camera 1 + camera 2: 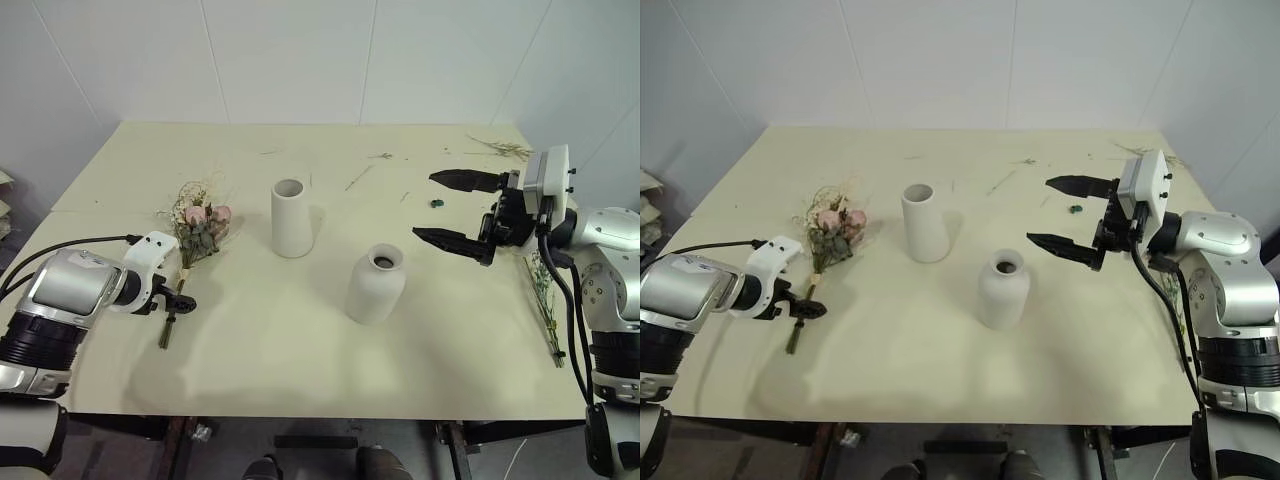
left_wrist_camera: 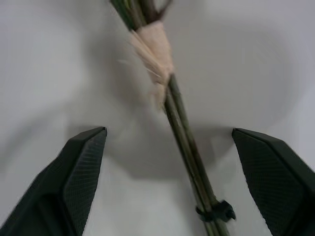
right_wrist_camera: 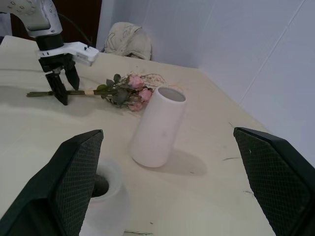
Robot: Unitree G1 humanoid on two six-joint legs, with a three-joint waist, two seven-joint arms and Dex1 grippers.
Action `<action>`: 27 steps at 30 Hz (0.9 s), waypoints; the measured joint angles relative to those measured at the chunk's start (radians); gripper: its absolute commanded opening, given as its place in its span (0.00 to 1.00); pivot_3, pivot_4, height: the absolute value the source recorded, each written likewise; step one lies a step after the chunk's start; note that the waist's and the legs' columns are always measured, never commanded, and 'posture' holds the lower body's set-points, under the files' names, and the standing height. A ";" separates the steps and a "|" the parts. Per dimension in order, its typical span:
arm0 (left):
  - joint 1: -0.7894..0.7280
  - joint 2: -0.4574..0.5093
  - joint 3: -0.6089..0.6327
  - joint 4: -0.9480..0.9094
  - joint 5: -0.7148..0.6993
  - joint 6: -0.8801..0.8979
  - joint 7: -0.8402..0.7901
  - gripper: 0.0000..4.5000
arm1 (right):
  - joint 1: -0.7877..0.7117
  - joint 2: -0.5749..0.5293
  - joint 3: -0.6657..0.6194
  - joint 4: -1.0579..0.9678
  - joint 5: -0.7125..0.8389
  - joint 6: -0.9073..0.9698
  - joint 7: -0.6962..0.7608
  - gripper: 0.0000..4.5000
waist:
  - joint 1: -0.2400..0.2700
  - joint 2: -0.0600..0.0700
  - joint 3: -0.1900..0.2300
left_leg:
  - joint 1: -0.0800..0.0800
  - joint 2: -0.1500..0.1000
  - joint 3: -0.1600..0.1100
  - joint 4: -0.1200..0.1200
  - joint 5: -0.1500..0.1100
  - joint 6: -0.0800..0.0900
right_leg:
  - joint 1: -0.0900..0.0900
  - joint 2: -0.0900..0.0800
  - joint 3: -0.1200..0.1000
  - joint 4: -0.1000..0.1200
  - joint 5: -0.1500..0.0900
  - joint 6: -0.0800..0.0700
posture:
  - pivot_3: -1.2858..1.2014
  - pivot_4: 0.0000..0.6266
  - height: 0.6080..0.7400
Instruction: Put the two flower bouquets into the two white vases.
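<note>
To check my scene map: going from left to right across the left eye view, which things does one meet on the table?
Left end effector → pink rose bouquet → tall tapered vase → round narrow-necked vase → right end effector → slim green bouquet.

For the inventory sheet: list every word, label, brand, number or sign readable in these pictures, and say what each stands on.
No readable text in any view.
Tall white vase: plain, no mark.
Round white vase: plain, no mark.
Pink rose bouquet: no tag; the wrap on its stems is blank.
Left gripper and right gripper: no lettering that can be read.
</note>
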 measured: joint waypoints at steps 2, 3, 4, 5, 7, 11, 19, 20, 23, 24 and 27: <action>0.001 -0.010 0.017 0.014 0.000 -0.005 0.012 0.63 | 0.002 -0.005 0.000 -0.012 0.006 0.013 -0.002 1.00 | 0.001 0.000 0.000 | 0.000 0.000 0.000 0.001 0.000 0.000 | 0.000 0.000 0.000 0.001 0.000 0.000 | 0.52 0.24 1.00; 0.003 -0.010 0.019 0.015 0.000 -0.007 0.014 0.57 | 0.002 -0.009 -0.001 -0.018 0.007 0.015 -0.002 1.00 | 0.001 0.000 0.000 | 0.000 0.000 0.000 0.002 0.000 0.000 | 0.000 0.000 0.000 0.001 0.000 0.000 | 0.52 0.24 1.00; 0.005 -0.011 0.023 0.016 -0.001 -0.007 0.015 0.49 | 0.003 -0.011 -0.004 -0.024 0.008 0.018 -0.004 1.00 | 0.000 0.000 0.000 | 0.000 0.000 0.000 0.002 0.000 0.000 | 0.000 0.000 0.000 0.002 0.000 0.000 | 0.52 0.24 1.00; 0.005 -0.013 0.025 0.016 -0.001 -0.006 0.017 0.43 | 0.005 -0.012 -0.005 -0.032 0.010 0.021 -0.005 1.00 | 0.000 0.000 0.000 | 0.000 0.000 0.000 0.002 0.000 0.000 | 0.000 0.000 0.000 0.002 0.000 0.000 | 0.52 0.24 1.00; 0.005 -0.015 0.030 0.017 -0.003 -0.003 0.020 0.29 | 0.008 -0.017 -0.005 -0.038 0.017 0.028 -0.006 1.00 | 0.000 0.000 0.000 | 0.000 0.000 0.000 0.003 0.000 0.000 | 0.000 0.000 0.000 0.002 0.000 0.000 | 0.52 0.24 1.00; 0.005 -0.014 0.032 0.020 -0.009 -0.001 0.019 0.02 | 0.014 -0.021 -0.006 -0.038 0.018 0.033 -0.006 1.00 | 0.001 0.000 0.000 | 0.000 0.000 0.000 0.003 0.000 0.000 | 0.000 0.000 0.000 0.002 0.000 0.000 | 0.52 0.24 1.00; -0.016 -0.092 0.135 0.146 -0.019 -0.163 0.055 0.01 | 0.028 -0.038 -0.012 -0.036 0.018 0.033 -0.010 1.00 | 0.009 0.000 0.000 | 0.000 0.000 0.000 0.005 0.000 0.000 | 0.000 0.000 0.000 0.003 0.000 0.000 | 0.52 0.24 1.00; -0.025 -0.128 0.182 0.176 -0.026 -0.242 0.071 0.01 | 0.029 -0.043 -0.014 -0.037 0.018 0.033 -0.010 1.00 | 0.013 0.000 0.000 | 0.000 0.000 0.000 0.006 0.000 0.000 | 0.000 0.000 0.000 0.003 0.001 0.000 | 0.52 0.24 1.00; -0.064 -0.231 0.333 0.235 -0.071 -0.493 0.117 0.01 | 0.031 -0.047 -0.021 -0.038 0.018 0.033 -0.017 1.00 | 0.022 -0.001 0.000 | -0.002 0.000 0.000 0.009 -0.001 -0.002 | 0.000 -0.001 -0.001 0.001 0.003 0.000 | 0.52 0.24 1.00; -0.080 -0.251 0.380 0.252 -0.084 -0.555 0.135 0.01 | 0.032 -0.048 -0.022 -0.039 0.018 0.033 -0.019 1.00 | 0.022 -0.001 0.000 | -0.003 0.000 0.000 0.010 -0.001 -0.002 | 0.000 -0.001 -0.001 0.000 0.003 0.001 | 0.52 0.24 1.00; -0.121 -0.335 0.540 0.262 -0.177 -0.747 0.137 0.01 | 0.052 -0.062 -0.040 -0.039 0.018 0.035 -0.022 1.00 | 0.023 -0.001 0.000 | -0.006 0.000 0.001 0.014 -0.002 -0.004 | 0.000 -0.001 -0.001 -0.002 0.004 0.003 | 0.52 0.24 1.00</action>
